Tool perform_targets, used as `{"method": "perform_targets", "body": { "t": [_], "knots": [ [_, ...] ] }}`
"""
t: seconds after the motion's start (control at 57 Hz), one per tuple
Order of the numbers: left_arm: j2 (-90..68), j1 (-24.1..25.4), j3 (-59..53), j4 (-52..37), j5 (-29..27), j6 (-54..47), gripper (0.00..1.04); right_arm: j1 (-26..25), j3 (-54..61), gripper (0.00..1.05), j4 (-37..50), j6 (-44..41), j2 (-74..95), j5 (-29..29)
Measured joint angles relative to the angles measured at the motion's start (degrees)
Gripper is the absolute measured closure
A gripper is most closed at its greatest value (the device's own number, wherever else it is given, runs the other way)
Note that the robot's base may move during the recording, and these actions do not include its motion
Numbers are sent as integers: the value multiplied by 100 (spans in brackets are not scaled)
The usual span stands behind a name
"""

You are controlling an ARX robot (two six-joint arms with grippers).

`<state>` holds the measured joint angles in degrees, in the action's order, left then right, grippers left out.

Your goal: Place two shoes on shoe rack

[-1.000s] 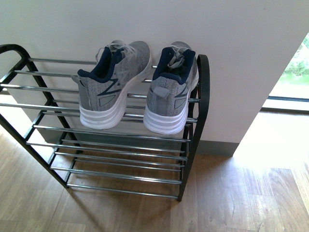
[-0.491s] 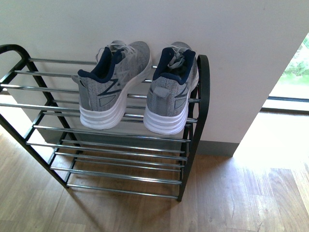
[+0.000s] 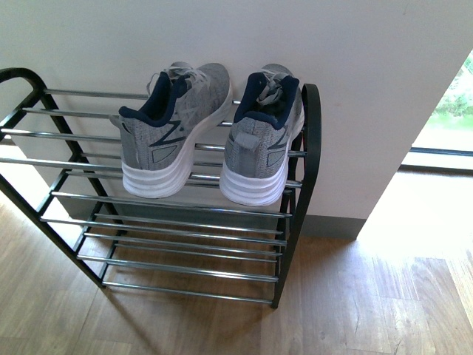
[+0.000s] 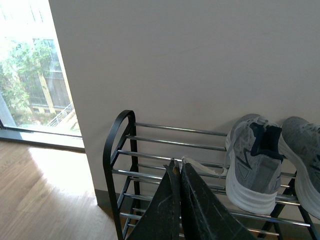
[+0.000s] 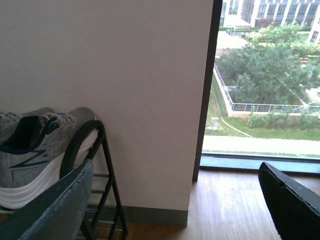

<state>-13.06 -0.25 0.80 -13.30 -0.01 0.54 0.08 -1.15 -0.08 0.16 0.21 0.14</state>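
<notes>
From the front, the shoe rack [image 3: 299, 170] stands on the wooden floor [image 3: 369, 296] against a white wall [image 3: 369, 74]. Its chrome bars run between black side frames. Two grey knit sneakers sit side by side on its top tier, towards the rack's right end. The left sneaker [image 3: 166, 133] and the right sneaker [image 3: 262, 140] both have their white-soled heels towards me and their toes at the wall. The lower tiers hold only bars. Neither of my arms shows here.

From my left wrist, my left claw [image 4: 178, 172] is pressed together, its two dark fingers meeting at the tips. It hangs in front of the rack's left end, apart from the shoes. The left sneaker is in full view beyond it, and the right one is cut off at the picture's edge.

From my right wrist, my right claw [image 5: 175, 170] is spread wide and pinches nothing. It is beside the rack's right side frame, with the right sneaker just behind that frame. A window [image 5: 265, 75] looks out on trees.
</notes>
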Motion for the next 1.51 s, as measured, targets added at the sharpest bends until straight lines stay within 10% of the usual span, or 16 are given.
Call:
{"method": "perform_targets", "body": {
  "t": [0.667, 1.14, 1.509],
  "knots": [
    [1213, 7, 0, 1331, -2, -4, 103, 0, 0, 9, 0, 0, 0, 0],
    [1217, 13, 0, 1331, -22, -7, 9, 0, 0, 9, 0, 0, 0, -26],
    [1217, 17, 0, 1331, -15, -9, 9, 0, 0, 9, 0, 0, 7, -39]
  ]
}}
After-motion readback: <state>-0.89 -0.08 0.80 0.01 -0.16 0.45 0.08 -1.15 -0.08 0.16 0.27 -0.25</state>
